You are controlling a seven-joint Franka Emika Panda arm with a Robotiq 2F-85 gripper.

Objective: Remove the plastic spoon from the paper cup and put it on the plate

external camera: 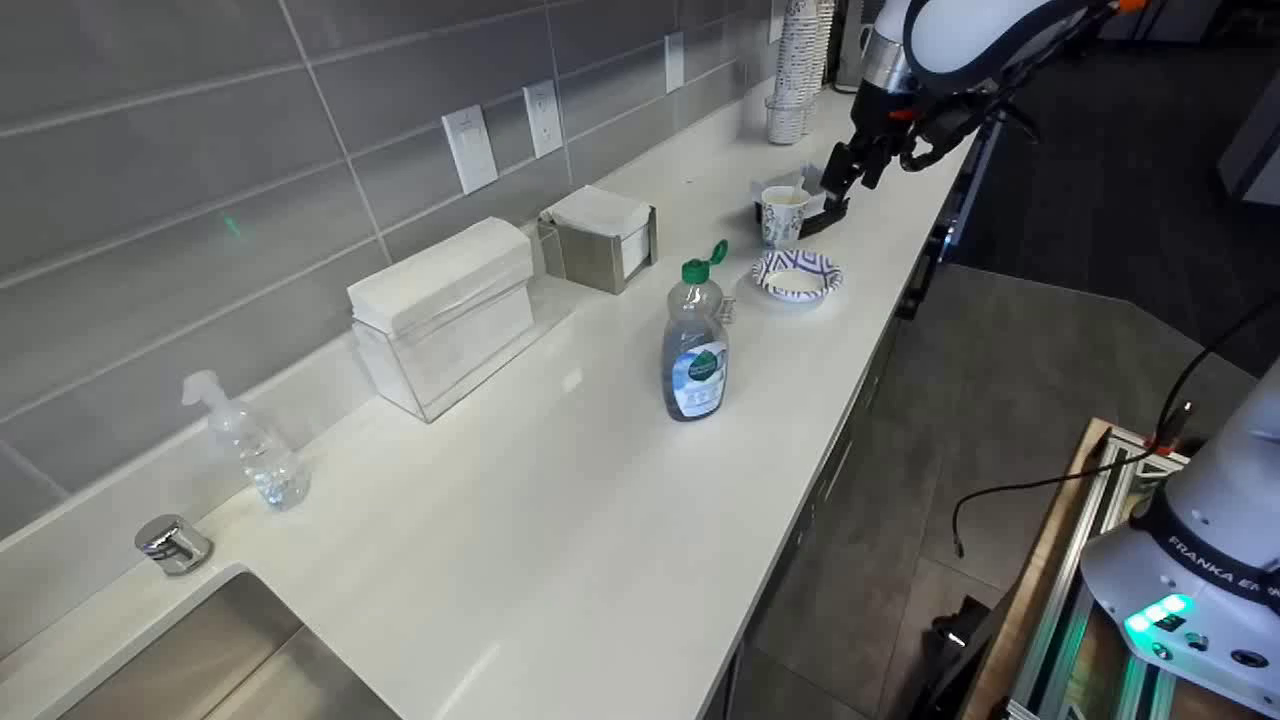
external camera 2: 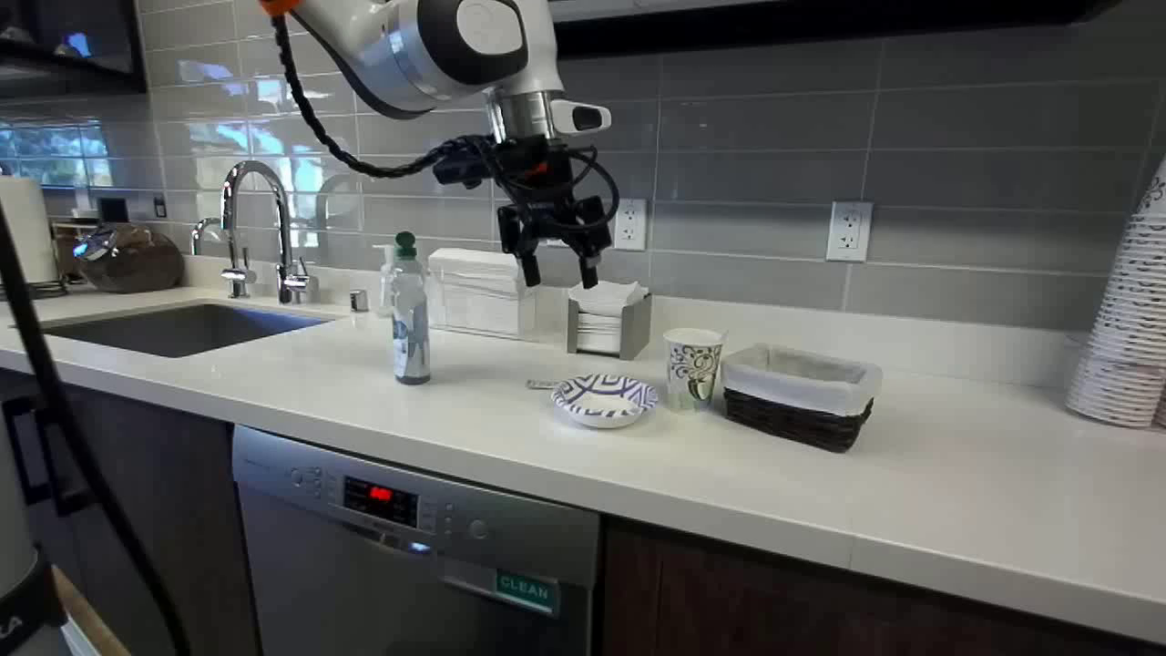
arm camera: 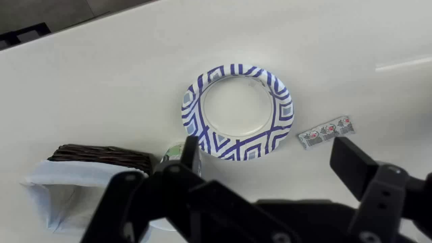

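1. Near the front edge of the desk [external camera 2: 956,492] lies the blue-patterned paper plate [external camera 2: 605,402].
2. Just beside it, farther back, stands the paper cup [external camera 2: 694,372], the plastic spoon [external camera: 800,184] poking above its rim.
3. The claw [external camera 2: 560,274] hangs higher, spread wide, holding nothing.
4. Near the back edge: the napkin holder [external camera 2: 636,326].

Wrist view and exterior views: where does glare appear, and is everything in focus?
In an exterior view, bright window-like reflections on the gray wall tiles above the sink; in an exterior view, a glare streak on the white countertop beside that sink; in the wrist view, a similar streak at right, the patterned paper plate crisp, the nearer pincer dark and slightly soft.
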